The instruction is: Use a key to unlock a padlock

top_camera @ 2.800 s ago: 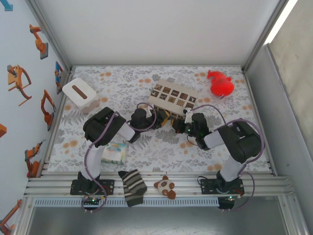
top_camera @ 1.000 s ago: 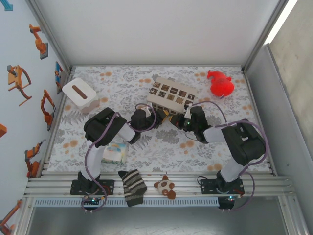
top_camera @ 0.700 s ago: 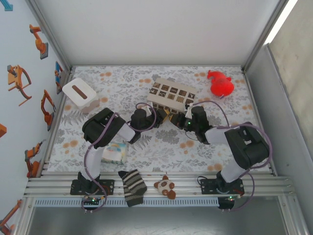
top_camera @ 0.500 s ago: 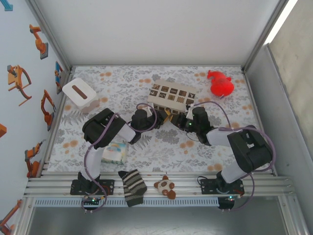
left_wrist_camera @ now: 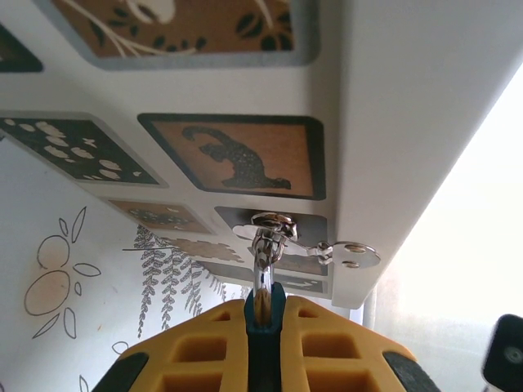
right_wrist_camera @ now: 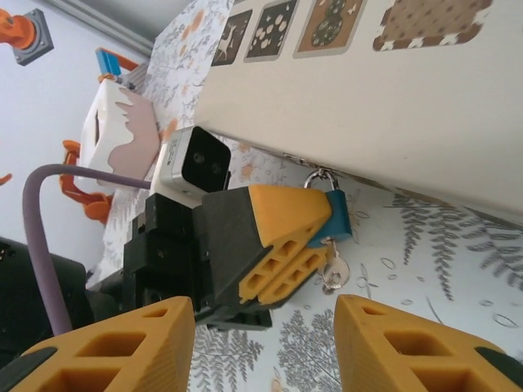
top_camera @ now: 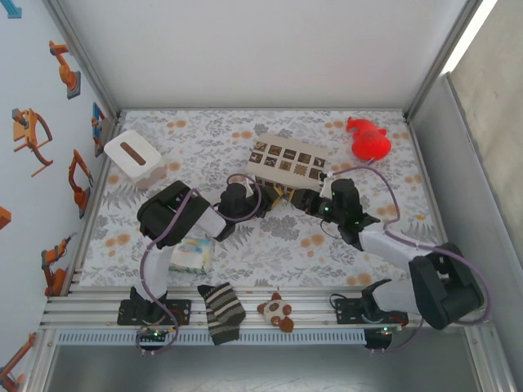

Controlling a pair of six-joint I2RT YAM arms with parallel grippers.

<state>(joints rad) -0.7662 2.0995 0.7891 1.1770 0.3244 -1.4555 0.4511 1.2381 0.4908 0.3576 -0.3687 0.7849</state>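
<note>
Risks: key [right_wrist_camera: 331, 273] is tiny and hangs loose under the padlock [right_wrist_camera: 337, 219]. If the right fingers [right_wrist_camera: 122, 343] come in off-axis they'll likely knock it sideways or pull it out instead of pinching the bow. Looks seated in the keyway, can't confirm. Twisting hard could also spin the lock body in the left fingers [right_wrist_camera: 286, 220], or drag the box [right_wrist_camera: 392, 106] across the worktop [right_wrist_camera: 458, 269], since the shackle [left_wrist_camera: 261, 273] runs through the hasp [left_wrist_camera: 274, 222] on the box's near side wall.

Left fingers clenched on the padlock body, just below that hasp, right against the box wall. Right fingers spread wide, holding nothing, on the side of the padlock away from the box. Padlock and key sit beyond the right fingertips, roughly in line with the gap, near but apart
</note>
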